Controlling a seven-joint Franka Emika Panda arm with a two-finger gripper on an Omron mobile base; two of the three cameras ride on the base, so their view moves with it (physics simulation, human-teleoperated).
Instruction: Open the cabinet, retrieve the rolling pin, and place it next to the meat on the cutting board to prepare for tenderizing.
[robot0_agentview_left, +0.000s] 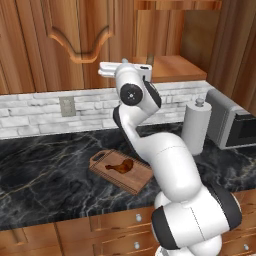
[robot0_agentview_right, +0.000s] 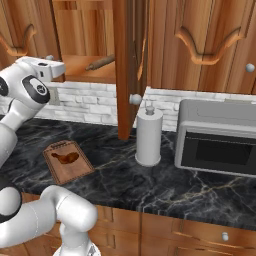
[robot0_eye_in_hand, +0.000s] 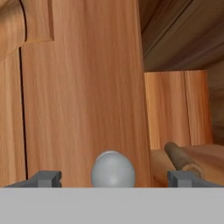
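Nearest to my hand camera: a round silver knob (robot0_eye_in_hand: 113, 168), sitting between my two finger tips, gripper (robot0_eye_in_hand: 113, 178) spread wide with a tip either side and neither touching it. So jaws open, nothing held. The knob belongs to the left door (robot0_eye_in_hand: 83, 87) of the cabinet (robot0_agentview_right: 90, 35), which looks closed or nearly so; the right door (robot0_agentview_right: 127, 65) already stands swung out edge-on in the right base view.

Step in hand, my read: take this knob and pull the left door open for clear access. To do it well I'd push in a touch further so the pads (robot0_eye_in_hand: 46, 177) land on the widest part of the knob, not its front face, close squarely, then pull along an arc about the hinge, not straight back, or the knob will slip out. Could also skip it, since the gap is already open.

Contents: the rolling pin (robot0_agentview_right: 100, 62) lies on the cabinet's lower shelf (robot0_agentview_right: 87, 70), angled, one dark handle end toward me just right of the door edge. Nothing else seen on that shelf.

On the black counter (robot0_agentview_left: 45, 165), the cutting board (robot0_agentview_left: 121, 171) lies flat with the meat (robot0_agentview_left: 121, 166) on it, roughly centred, bare board beside it for the pin. A paper towel roll (robot0_agentview_right: 149, 135) and a microwave (robot0_agentview_right: 217, 137) stand to the right, well apart from the board.
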